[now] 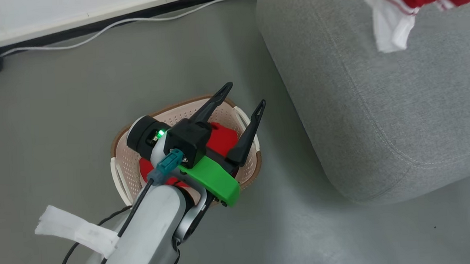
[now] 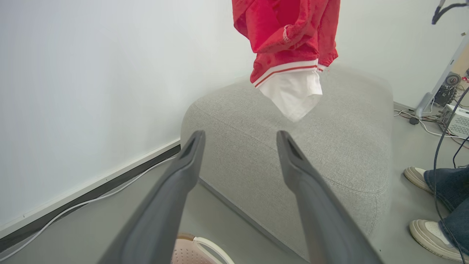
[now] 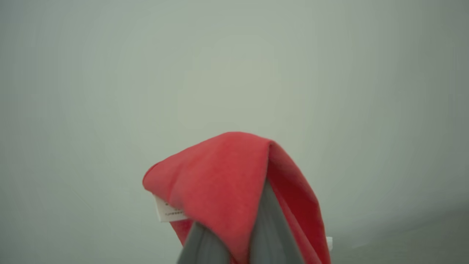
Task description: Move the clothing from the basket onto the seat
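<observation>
Left pincer (image 1: pixel 245 94): open, jaws spread wide, nothing between them. In the head view it hangs directly above the basket (image 1: pixel 121 168), fingers pointing up and toward the seat (image 1: pixel 377 122).

Right pincer (image 3: pixel 238 220): closed on a red garment (image 3: pixel 220 172). The fabric drapes over both fingers and covers their tips. A small white label (image 3: pixel 166 212) hangs from the cloth on the left of the fingers.

Clothing, item one: in the left wrist view the held red garment hangs bunched above the seat, with a white-and-red striped band and a white lining at its lowest point. Whether that lowest point touches the upholstery cannot be told.

Clothing, item two: a second red piece (image 1: pixel 221 140) lies inside the basket, partly hidden by the left wrist.

Basket: stands on the grey floor (image 1: pixel 59 116), near the rounded corner of the seat and apart from it.

Surroundings: a white cable (image 1: pixel 107 28) runs along the base of the wall. A person's pale shoes (image 2: pixel 427 229) rest on the floor beside the far end of the seat.
</observation>
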Robot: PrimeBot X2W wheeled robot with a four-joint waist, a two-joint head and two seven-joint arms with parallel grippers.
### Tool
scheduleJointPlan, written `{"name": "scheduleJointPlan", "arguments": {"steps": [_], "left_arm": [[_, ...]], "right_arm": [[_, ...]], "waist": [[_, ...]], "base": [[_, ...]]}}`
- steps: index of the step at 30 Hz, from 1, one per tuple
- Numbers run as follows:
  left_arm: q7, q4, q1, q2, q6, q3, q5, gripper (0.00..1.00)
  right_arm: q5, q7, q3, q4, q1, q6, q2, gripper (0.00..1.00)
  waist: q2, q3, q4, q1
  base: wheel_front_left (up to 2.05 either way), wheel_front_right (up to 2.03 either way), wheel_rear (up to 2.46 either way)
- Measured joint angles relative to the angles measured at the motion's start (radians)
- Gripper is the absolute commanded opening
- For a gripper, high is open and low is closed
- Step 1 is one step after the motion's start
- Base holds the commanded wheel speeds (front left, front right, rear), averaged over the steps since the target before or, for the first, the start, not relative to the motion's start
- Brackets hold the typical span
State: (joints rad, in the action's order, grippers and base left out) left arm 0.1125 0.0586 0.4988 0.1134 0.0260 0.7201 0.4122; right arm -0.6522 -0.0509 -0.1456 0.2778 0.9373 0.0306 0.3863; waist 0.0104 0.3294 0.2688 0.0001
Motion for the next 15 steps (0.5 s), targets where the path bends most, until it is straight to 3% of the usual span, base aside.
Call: {"name": "scheduleJointPlan", "arguments": {"steps": [7, 15], "left_arm": [[-0.024, -0.034, 0.023, 0.014, 0.000, -0.008, -0.004, 1.00], [-0.050, -0.075, 0.040, 0.033, 0.000, -0.010, -0.012, 1.00]], "right_arm": [[0.009, 0.030, 0.058, 0.071, 0.125, -0.042, 0.084, 0.00], [0.041, 0.049, 0.070, 0.157, 0.182, -0.059, 0.143, 0.00]], "waist": [[0.0000, 0.079, -0.047, 0.0000], [0.0000, 0.150, -0.098, 0.0001]], "base": [[0.00, 0.00, 0.00], [0.00, 0.00, 0.00]]}}
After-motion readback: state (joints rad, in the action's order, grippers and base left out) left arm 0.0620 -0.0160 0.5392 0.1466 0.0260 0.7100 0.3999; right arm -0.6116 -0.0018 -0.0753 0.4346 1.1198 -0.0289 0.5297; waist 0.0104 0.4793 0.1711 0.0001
